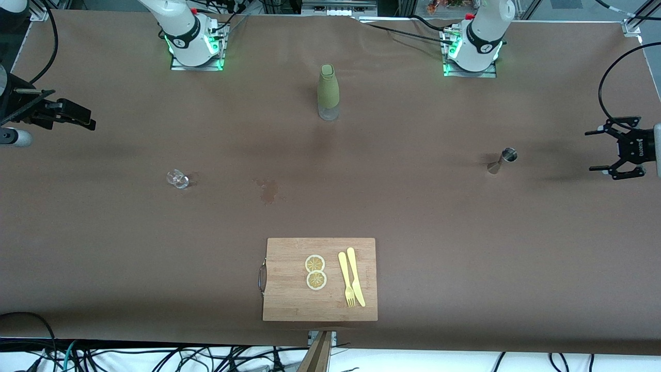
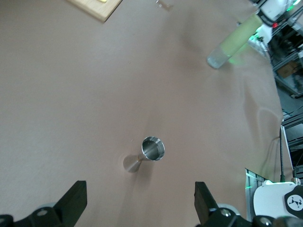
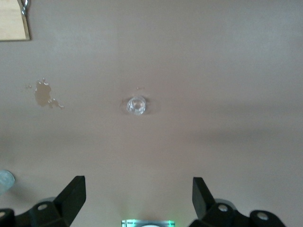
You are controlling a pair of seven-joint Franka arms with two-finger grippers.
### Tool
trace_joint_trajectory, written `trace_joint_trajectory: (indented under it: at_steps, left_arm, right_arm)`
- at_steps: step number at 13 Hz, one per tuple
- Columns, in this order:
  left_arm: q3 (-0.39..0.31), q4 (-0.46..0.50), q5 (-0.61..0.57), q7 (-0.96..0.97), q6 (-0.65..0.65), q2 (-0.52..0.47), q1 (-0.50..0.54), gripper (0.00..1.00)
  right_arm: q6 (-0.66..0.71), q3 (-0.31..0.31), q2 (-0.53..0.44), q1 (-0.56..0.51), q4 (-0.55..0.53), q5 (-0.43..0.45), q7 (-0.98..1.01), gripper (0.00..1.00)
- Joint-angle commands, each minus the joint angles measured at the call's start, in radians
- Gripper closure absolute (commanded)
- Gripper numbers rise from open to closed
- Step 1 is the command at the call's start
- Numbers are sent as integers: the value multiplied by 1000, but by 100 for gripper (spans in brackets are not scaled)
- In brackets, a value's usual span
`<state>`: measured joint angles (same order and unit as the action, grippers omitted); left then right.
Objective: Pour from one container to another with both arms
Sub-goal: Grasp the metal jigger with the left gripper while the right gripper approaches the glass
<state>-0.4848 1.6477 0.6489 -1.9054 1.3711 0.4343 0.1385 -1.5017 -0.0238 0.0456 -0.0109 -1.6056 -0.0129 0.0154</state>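
We see both arms moving, left gripper [image 1: 609, 150] and right gripper [image 1: 77, 116] spread wide and empty, glass cup [image 1: 177, 179] toward the right arm's end, probably upright, jigger [image 1: 502, 160] upright toward the left arm's.

Front view: taken from high above the table [image 1: 465, 248], facing both arm bases, covering the whole brown surface. Left wrist view: looking steeply down from well above onto the small silvery hourglass-shaped metal jigger [image 2: 152, 148], seen also in the front view toward the left arm's end. Right wrist view: looking straight down from well above onto the tiny clear glass cup [image 3: 136, 105], shared with the front view together with the dark wet stain [image 3: 45, 94].
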Motion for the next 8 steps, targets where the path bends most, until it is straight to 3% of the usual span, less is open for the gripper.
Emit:
trace_joint_trajectory:
  at_steps: [1, 3, 6, 8]
  left_arm:
    - [-11, 6, 70, -156, -26, 67, 21, 0]
    - [-11, 44, 103, -254, -24, 93, 32, 0]
    - [-11, 66, 204, -442, -24, 213, 81, 0]
    - [-12, 67, 250, -570, -26, 271, 110, 0]
  right_arm:
    - [44, -10, 40, -15, 12, 14, 24, 0]
    - [40, -36, 80, -32, 7, 7, 134, 0]
    - [25, -57, 155, -55, 10, 8, 435, 0]
    - [-9, -57, 203, -73, 4, -2, 506, 0]
